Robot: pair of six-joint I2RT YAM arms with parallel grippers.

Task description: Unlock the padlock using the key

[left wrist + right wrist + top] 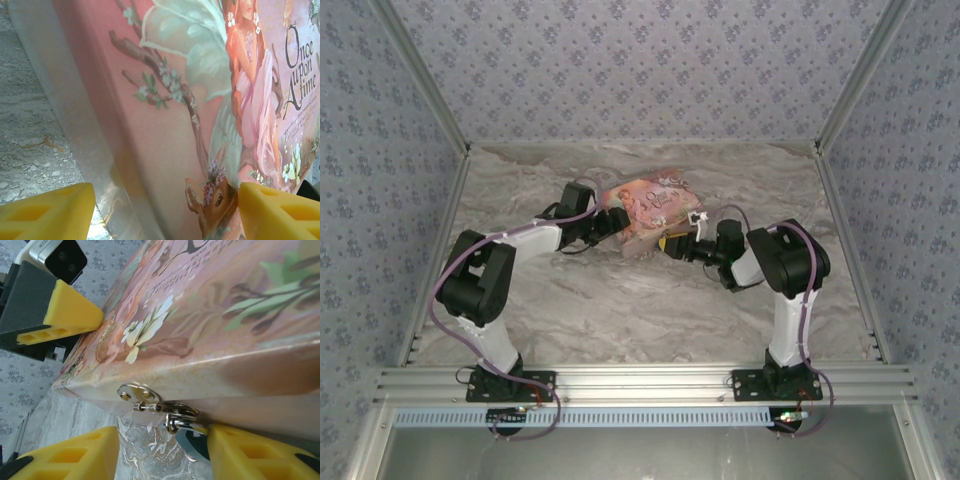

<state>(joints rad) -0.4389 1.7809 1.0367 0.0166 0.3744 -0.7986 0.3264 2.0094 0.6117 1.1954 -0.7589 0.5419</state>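
Top view, pink box [655, 205]: lying toward the far middle of the marble table [620, 310], between the two arms
Top view, left gripper [610, 222]: reaching in at the box's left side
Top view, right gripper [670, 242]: reaching in at the box's near right corner
Left wrist view, fingers [45, 212]: standing wide apart and clamping the box, which is filling the whole gap; one yellow pad is sitting against the pale side wall, the other on the illustrated lid
Left wrist view, lid: showing a fairy, a fawn and the words "Once upon a time"
Right wrist view, padlock [192, 442]: hanging by its silvery shackle [175, 422] from the metal hasp [136, 392] on the box's front wall, with its blue body dangling just above the table
Right wrist view, fingers [250, 455]: standing partly apart and gripping nothing; the padlock is sitting between them, its blue body touching or just beside one pad, with a clear gap to the other
Right wrist view, left gripper's finger: pressing its yellow tip on the lid near the far edge
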